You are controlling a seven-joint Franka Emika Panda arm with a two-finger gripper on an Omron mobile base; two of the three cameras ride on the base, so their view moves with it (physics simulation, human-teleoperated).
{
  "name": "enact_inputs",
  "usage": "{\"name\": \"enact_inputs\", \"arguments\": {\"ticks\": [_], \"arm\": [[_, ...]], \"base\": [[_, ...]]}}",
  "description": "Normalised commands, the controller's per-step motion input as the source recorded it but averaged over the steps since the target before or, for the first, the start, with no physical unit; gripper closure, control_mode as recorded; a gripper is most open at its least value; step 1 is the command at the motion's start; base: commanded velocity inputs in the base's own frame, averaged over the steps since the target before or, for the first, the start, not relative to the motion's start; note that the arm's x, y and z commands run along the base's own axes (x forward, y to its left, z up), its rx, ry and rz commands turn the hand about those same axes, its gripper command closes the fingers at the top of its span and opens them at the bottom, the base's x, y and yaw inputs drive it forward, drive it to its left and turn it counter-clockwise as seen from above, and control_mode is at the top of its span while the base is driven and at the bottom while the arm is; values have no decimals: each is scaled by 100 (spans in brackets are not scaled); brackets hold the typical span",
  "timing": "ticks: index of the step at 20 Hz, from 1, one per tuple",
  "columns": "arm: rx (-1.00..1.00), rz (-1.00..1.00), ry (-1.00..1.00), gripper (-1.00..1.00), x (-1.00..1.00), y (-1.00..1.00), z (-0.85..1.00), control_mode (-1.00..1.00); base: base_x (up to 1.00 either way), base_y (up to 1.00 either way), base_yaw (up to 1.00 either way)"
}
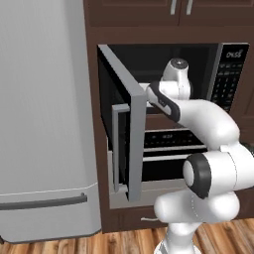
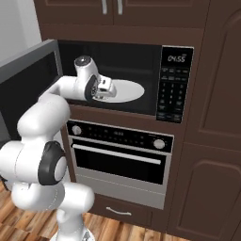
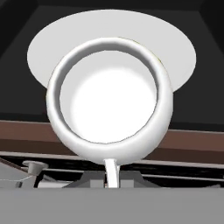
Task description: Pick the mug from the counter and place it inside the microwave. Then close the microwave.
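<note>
Mug (image 3: 109, 105), plain white, pinched in claw (image 2: 106, 88) at front opening of microwave (image 2: 183, 80), seen from above in hand view with rim facing camera. White turntable (image 3: 183, 52) lies beyond and below mug; mug appears not yet set down. Microwave door (image 1: 126, 144) stands swung wide open to left. Oven (image 2: 120, 155) sits beneath. Judged: pickup done; placing on turntable, release, door closing left.

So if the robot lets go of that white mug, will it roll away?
Probably not far: the mug looks squat and wide-mouthed, so it should sit steady upright. On its side its round wall might roll. It looks smooth and glossy, so maybe slippery. The turntable beyond looks flat.
</note>
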Motion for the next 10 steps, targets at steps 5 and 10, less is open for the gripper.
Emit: {"name": "enact_inputs", "arguments": {"ticks": [5, 10], "arm": [[0, 0, 7, 100, 46, 0, -1, -100], [0, 0, 4, 100, 46, 0, -6, -100]], "base": [[0, 0, 0], [0, 0, 0]]}}
